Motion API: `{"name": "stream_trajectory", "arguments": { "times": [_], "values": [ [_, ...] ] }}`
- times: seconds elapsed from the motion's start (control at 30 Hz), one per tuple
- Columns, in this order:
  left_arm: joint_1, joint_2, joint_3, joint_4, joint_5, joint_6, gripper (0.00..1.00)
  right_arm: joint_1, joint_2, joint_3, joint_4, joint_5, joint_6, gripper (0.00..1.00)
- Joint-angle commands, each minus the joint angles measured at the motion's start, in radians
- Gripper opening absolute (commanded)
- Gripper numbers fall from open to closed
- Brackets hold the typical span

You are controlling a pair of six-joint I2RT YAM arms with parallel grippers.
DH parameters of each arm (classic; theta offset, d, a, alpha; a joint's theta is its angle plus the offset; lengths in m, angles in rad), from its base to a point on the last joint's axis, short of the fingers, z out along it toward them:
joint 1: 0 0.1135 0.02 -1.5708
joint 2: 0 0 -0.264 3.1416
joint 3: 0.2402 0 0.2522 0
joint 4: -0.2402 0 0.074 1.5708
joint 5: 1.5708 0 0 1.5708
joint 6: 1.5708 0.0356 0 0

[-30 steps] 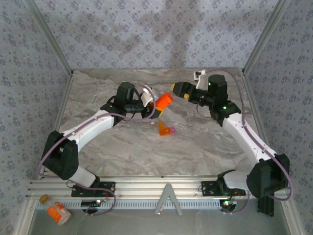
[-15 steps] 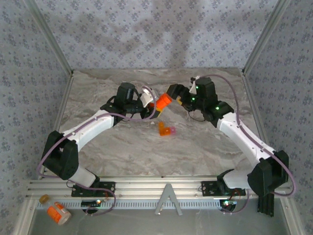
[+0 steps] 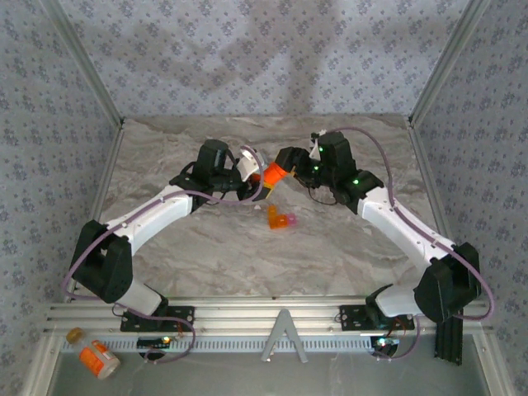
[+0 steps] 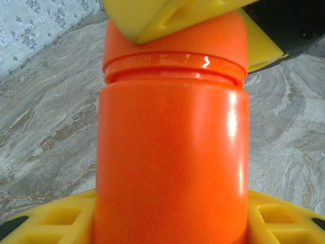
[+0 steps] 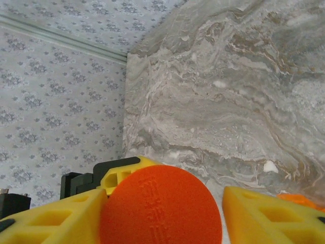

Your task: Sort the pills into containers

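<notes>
Marble tabletop point(image 3: 206, 256) shows one pill bottle point(image 3: 273, 173), one box point(image 3: 279, 219).

A grey marbled table point(image 3: 206, 247) is seen. Near its middle a tiny orange box with a pink end point(image 3: 280, 219) is laid on its side. A small white speck point(image 5: 270, 166) is seen on the marble; its nature cannot be told. On the metal ledge point(image 3: 247, 375) beyond the near edge, at the left, a whitish bottle with an orange label point(image 3: 97, 356) is laid on its side.
</notes>
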Motion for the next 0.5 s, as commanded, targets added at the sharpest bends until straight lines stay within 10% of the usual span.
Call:
{"name": "stream_trajectory", "arguments": {
  "times": [0.0,0.27,0.47],
  "values": [
    [0.002,0.009,0.04,0.041,0.028,0.001,0.0,0.005,0.013,0.03,0.024,0.006,0.003,0.53],
    [0.002,0.001,0.041,0.035,0.047,-0.007,0.0,-0.034,0.025,-0.014,0.172,-0.098,-0.053,0.42],
    [0.003,-0.017,0.035,0.025,0.08,-0.018,0.0,-0.116,0.065,-0.014,0.289,-0.439,-0.42,0.45]
  ]
}}
